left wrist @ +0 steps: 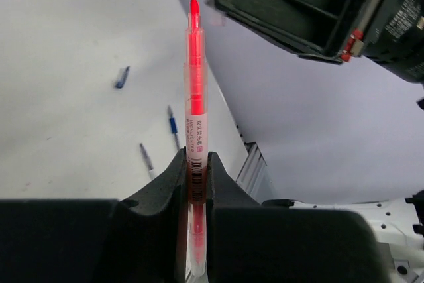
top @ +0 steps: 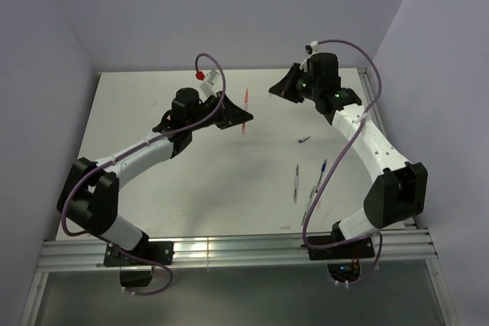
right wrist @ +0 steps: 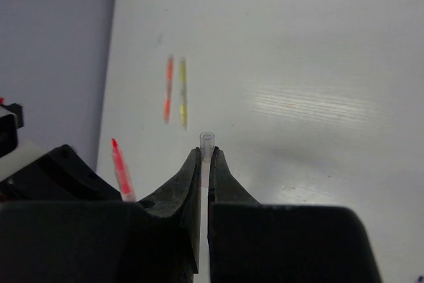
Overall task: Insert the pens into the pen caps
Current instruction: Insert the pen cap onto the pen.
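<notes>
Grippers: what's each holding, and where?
Left gripper: red pen, gripped around mid-barrel, tip out. Right gripper: clear cap, pinched by its lower end, mouth out.

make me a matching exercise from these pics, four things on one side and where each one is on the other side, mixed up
1 red pen
2 clear cap
3 dark blue cap
4 yellow pen

A lying beside the orange pen on the table
B clamped in the left gripper
C lying on the table, touching nothing
D clamped in the right gripper

Pairs: 1-B, 2-D, 3-C, 4-A
</notes>
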Controlling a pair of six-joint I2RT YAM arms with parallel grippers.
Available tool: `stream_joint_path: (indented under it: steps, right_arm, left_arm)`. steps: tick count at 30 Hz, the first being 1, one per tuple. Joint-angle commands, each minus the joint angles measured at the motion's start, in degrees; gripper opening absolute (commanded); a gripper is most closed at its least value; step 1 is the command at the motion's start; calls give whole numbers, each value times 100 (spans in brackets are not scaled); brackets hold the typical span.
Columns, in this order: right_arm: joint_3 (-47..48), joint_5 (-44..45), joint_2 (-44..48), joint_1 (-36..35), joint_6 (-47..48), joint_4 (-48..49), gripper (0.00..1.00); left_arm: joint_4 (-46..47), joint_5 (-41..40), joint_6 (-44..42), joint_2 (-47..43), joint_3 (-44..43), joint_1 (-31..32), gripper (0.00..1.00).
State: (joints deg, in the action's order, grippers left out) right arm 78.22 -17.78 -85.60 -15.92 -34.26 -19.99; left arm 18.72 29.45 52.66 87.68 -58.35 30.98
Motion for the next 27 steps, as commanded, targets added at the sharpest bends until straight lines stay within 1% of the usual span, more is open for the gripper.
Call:
stream_joint_path:
  steps: [1,3,4,5,6,7,8,9,10,12,14,16,19,27]
  right_arm:
    - [78,-788,167,-34,-362,804,0]
    - [133,-963,175,1,-362,820,0]
    - [-76,-1060,236,10,-406,952,0]
    - [-278,-1104,481,19,-563,1170,0]
    - [-472,-1105,588,28,-625,1642,0]
    - [-700,-1105,667,45,-643,1752,0]
    - [-720,-1140,729,54,-635,1796,0]
    - [-720,-1192,721,106,-617,1805,0]
    - [-755,-1227,729,142,-704,1866,0]
    - [-886,-1429,791,203,-775,2138,0]
    - [-922,-1465,834,265,-775,2192,0]
    - [-957,-1395,931,274,-714,2192,0]
    - [-887,-1351,967,283,-635,2087,0]
    - [-861,-1518,905,300,-652,2087,0]
  left_arm:
    - [712,25,-36,82,-370,346,0]
    - [905,210,24,144,-344,365,0]
    - [957,219,33,162,-257,373,0]
    - [1149,262,138,162,-178,365,0]
    - [1473,332,278,170,-107,373,0]
    - [1598,438,279,92,-11,373,0]
    - [1513,386,132,22,-19,400,0]
    - [1059,290,-18,-31,-45,435,0]
    - [968,141,-176,-145,-19,487,0]
    - [1106,148,-108,-172,69,514,0]
    - [1151,262,16,-93,113,558,0]
    - [1099,420,-19,-23,69,628,0]
    - [853,403,-212,-5,-19,760,0]
    - [782,395,-301,-5,-80,857,0]
